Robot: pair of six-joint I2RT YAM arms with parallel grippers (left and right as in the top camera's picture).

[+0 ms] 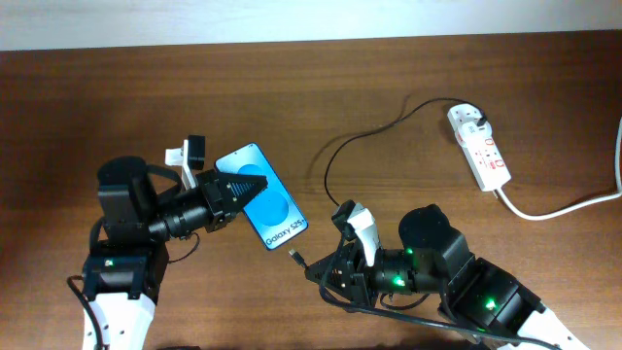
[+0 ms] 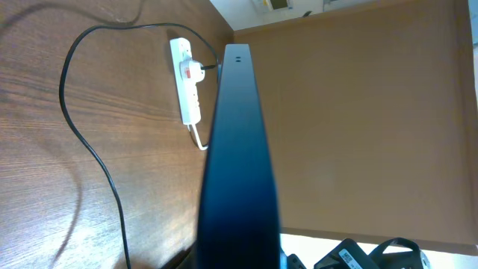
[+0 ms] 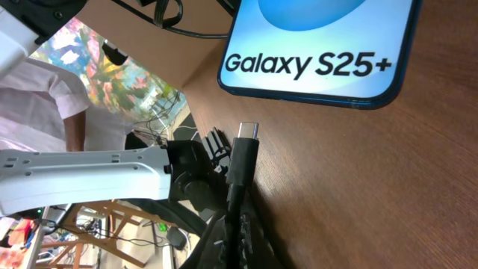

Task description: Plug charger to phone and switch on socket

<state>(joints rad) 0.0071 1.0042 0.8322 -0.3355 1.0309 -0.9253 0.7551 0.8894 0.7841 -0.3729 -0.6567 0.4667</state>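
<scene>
The phone (image 1: 277, 214), with its blue screen and "Galaxy S25+" text, is held tilted above the table by my left gripper (image 1: 246, 188), which is shut on its upper end. The left wrist view shows the phone edge-on (image 2: 237, 149). My right gripper (image 1: 324, 270) is shut on the charger cable just behind its connector tip (image 1: 294, 257). In the right wrist view the tip (image 3: 249, 131) points at the phone's bottom edge (image 3: 314, 67), a short gap away. The charger's black cable (image 1: 335, 156) runs to its plug in the white socket (image 1: 480, 146), which also shows in the left wrist view (image 2: 187, 86).
The socket's thick white cord (image 1: 564, 206) runs off the right edge. The table's back edge meets a pale wall (image 1: 292, 19). The charger cable loops across the middle of the wood (image 2: 89, 142).
</scene>
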